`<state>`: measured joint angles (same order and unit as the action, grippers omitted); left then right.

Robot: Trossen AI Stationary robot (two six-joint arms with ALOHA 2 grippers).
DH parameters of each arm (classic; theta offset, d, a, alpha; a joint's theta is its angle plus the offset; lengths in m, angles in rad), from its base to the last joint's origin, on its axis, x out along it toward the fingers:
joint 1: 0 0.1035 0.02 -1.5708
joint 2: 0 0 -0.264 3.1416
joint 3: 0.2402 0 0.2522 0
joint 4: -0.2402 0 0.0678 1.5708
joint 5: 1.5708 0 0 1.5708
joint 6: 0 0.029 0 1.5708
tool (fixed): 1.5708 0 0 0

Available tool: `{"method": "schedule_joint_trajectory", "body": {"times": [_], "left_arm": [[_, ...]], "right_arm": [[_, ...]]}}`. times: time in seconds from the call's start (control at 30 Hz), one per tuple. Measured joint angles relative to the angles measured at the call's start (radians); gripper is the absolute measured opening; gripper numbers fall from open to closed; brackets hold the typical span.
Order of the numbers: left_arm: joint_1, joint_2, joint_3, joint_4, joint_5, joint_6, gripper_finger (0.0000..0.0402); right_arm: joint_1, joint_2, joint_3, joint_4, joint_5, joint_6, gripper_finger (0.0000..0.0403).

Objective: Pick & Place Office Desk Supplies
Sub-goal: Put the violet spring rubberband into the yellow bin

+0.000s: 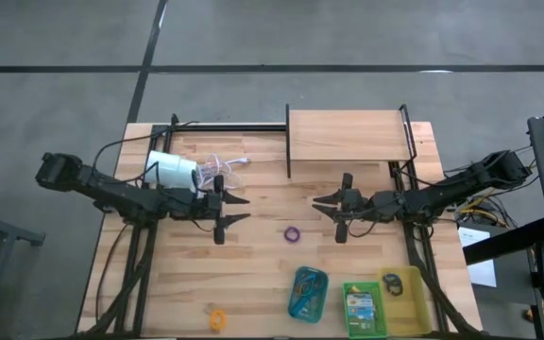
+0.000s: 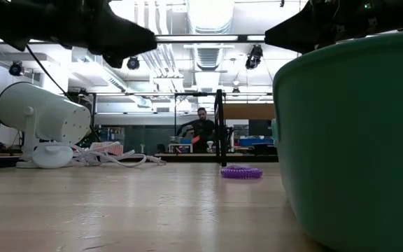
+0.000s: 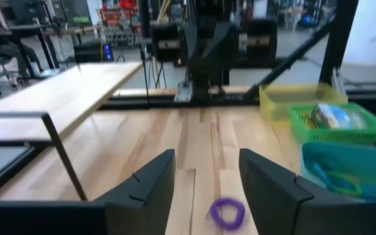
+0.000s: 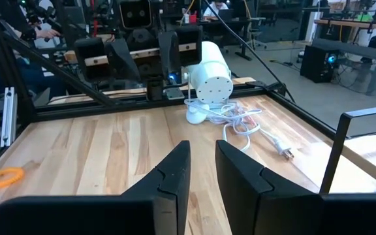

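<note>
Nearest to the front edge of the light wooden table (image 1: 253, 274), a thin orange loop (image 1: 217, 319) is lying alone on the boards. Beside it along that edge, a long teal plastic tray (image 1: 310, 294) is holding some thin coloured loops. A green plastic basket tray (image 1: 365, 310) is holding a small yellow-and-green crayon box (image 1: 360, 305). A yellow plastic tray (image 1: 403, 298) is holding one dark loop.

Farther in, a small purple coiled loop (image 1: 293, 233) is lying flat in the middle of the table. It is sitting between the two arms, a little toward the front edge from both. Being round, it has no long side to line up with.

The left gripper (image 1: 235, 210) is hanging above the table, pointing at the purple loop. Its two dark fingers are standing wide apart and holding nothing. The right gripper (image 1: 323, 207) is pointing the other way at it. Its fingers are standing close together, with only a thin gap, and they are holding nothing. The right one looks a little nearer to the loop, I think.

Farthest back, a white round lamp (image 1: 173, 172) with a white cord is standing on its base behind the left arm.
</note>
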<state>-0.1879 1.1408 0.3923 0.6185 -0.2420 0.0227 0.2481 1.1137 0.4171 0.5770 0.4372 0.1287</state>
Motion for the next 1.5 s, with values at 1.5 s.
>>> {"method": "schedule_joint_trajectory", "body": {"times": [1.5], "left_arm": [[0.0, 0.001, -0.006, -0.608, 0.0, 0.003, 0.0175]], "right_arm": [[0.003, 0.0, 0.008, -0.083, -0.114, 0.227, 0.0068]]}}
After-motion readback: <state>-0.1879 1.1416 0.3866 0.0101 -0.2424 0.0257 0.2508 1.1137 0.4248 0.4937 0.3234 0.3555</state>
